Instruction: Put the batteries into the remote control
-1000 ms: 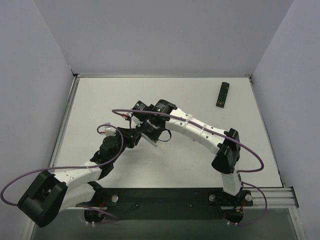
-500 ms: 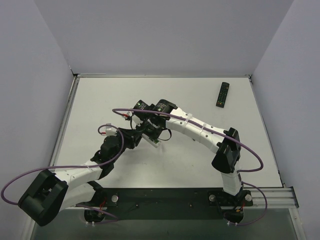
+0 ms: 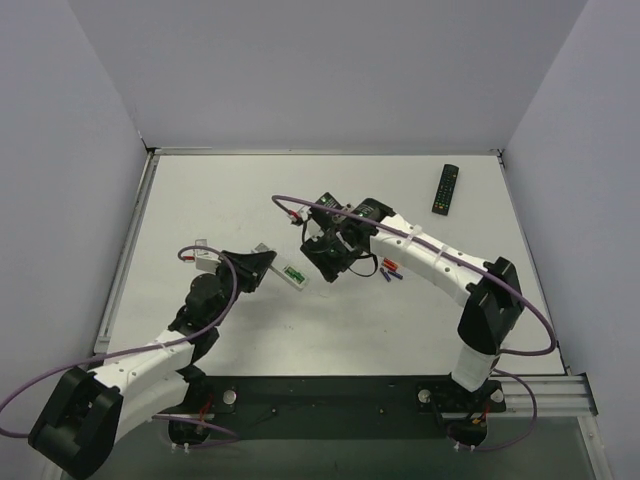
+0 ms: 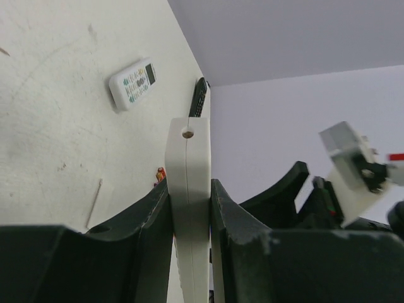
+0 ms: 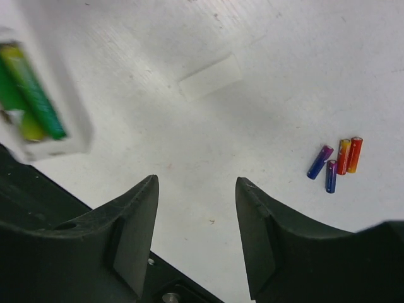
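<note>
My left gripper [image 3: 268, 266] is shut on the remote control [image 3: 285, 272], a slim white bar that it holds off the table. In the left wrist view the remote control [image 4: 188, 164] stands edge-on, pinched between both fingers of the left gripper [image 4: 189, 184]. The green batteries [image 3: 295, 272] lie side by side in its open compartment, and the right wrist view shows the batteries [image 5: 28, 95] in the remote control [image 5: 47, 142] at its upper left. My right gripper [image 3: 325, 265] hangs open and empty just right of the remote; in its own view the right gripper [image 5: 196, 183] is above bare table.
A small white cover piece [image 5: 210, 77] lies flat on the table. Red and blue loose cells [image 5: 336, 161] lie right of the right gripper, seen from above as loose cells [image 3: 390, 270]. A black remote [image 3: 445, 188] lies at the back right. A wider white remote [image 4: 132, 83] lies farther back.
The right gripper has opened and pulled back to the right, off the remote control. The left arm has swung left with the remote, which now shows both green batteries.
</note>
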